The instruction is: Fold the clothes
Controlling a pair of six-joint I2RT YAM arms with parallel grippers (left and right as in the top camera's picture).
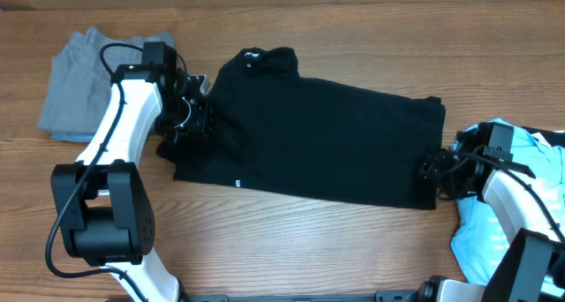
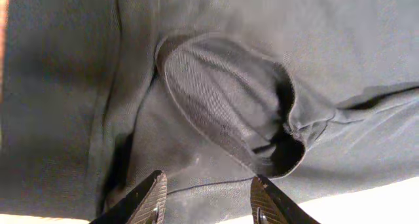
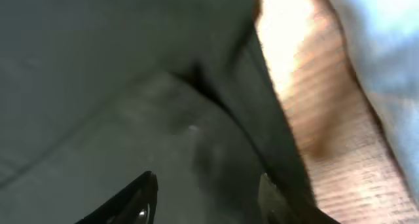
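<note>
A large black shirt (image 1: 318, 139) lies spread flat across the middle of the table, collar toward the back left. My left gripper (image 1: 190, 115) hovers over its left sleeve. In the left wrist view the left gripper (image 2: 208, 199) is open, with flat black cloth and the sleeve opening (image 2: 229, 99) just ahead of its fingertips (image 2: 154, 196). My right gripper (image 1: 434, 168) is at the shirt's right hem. The right wrist view shows the right gripper (image 3: 206, 198) open over dark cloth near the hem edge, with nothing pinched.
A folded grey garment (image 1: 78, 86) lies at the back left beside the left arm. A light-blue tee (image 1: 499, 222) is bunched at the right under the right arm, and shows in the right wrist view as the light-blue tee (image 3: 386, 47) beyond a strip of wooden table (image 3: 327, 119).
</note>
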